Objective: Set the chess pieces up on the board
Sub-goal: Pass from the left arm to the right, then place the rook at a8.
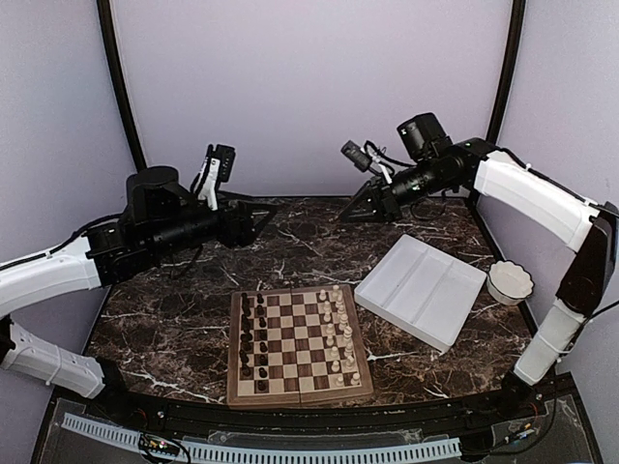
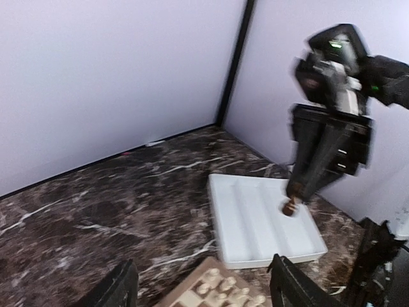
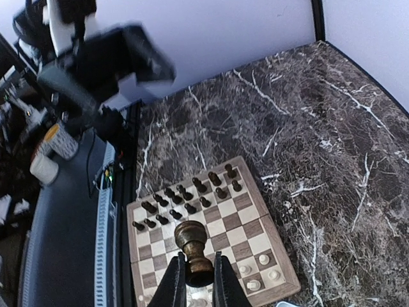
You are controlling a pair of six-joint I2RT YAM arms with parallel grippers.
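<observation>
My right gripper (image 3: 195, 276) is shut on the top of a dark chess piece (image 3: 193, 246), a rook, held high above the board (image 3: 246, 227). The left wrist view shows that gripper (image 2: 295, 199) with the piece (image 2: 291, 206) hanging over the white tray. The board (image 1: 295, 343) lies at the table's near middle. Several dark chess pieces (image 1: 253, 333) stand in two files on its left side, seen also in the right wrist view as dark pieces (image 3: 185, 192). My left gripper (image 2: 204, 291) is open with nothing between its fingers (image 2: 291, 288), raised at the back left as the left gripper (image 1: 269, 217).
Cream-white pieces (image 1: 338, 333) fill the board's right side. A white divided tray (image 1: 421, 288) lies right of the board, with a small white bowl (image 1: 510, 282) beyond it. Purple walls and black corner posts (image 1: 121, 87) close in the back. Bottles (image 3: 51, 144) stand off the table's near edge.
</observation>
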